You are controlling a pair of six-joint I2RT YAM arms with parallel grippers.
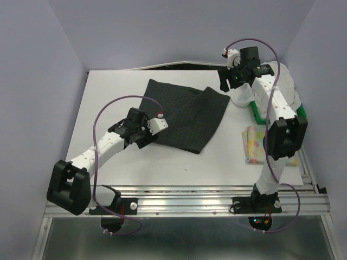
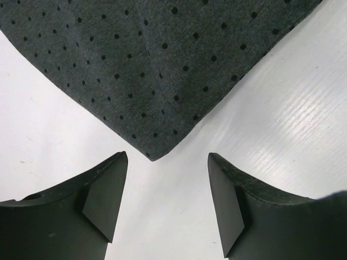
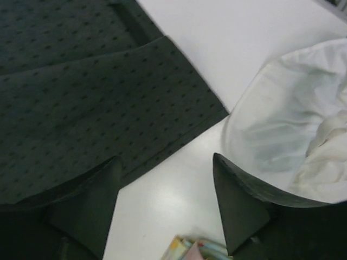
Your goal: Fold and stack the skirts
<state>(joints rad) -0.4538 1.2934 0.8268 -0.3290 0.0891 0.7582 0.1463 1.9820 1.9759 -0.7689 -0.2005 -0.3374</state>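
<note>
- Top external view: a white bench (image 1: 108, 92) sits inside pale lilac walls (image 1: 162, 27), with a ribbed metal rail (image 1: 190, 197) along its near edge where both arm bases are bolted.
- On the bench top, seen close from the left wrist, fine parallel streaks run through a glossy patch.
- Dark charcoal skirt (image 1: 187, 116) – spread flat in the middle of the bench, dotted with small black specks, one side folded over so that a straight seam-like edge crosses it.
- Left pincer (image 2: 168, 157) – fingers apart and clamped on nothing; a pointed corner of the dark skirt lies on the bench aimed into the gap between the tips.
- Right pincer (image 3: 167, 158) – fingers also apart and empty, over the far right corner of the dark skirt; one finger lies in front of the dark cloth, the other in front of white cloth.
- White crinkly skirt (image 1: 287, 89): bunched at the far right on a green tray (image 1: 259, 115), partly hidden by the right arm.
- Yellow floral skirt (image 1: 254, 143): lying on the bench near the tray, on the right side, apart from the dark skirt.
</note>
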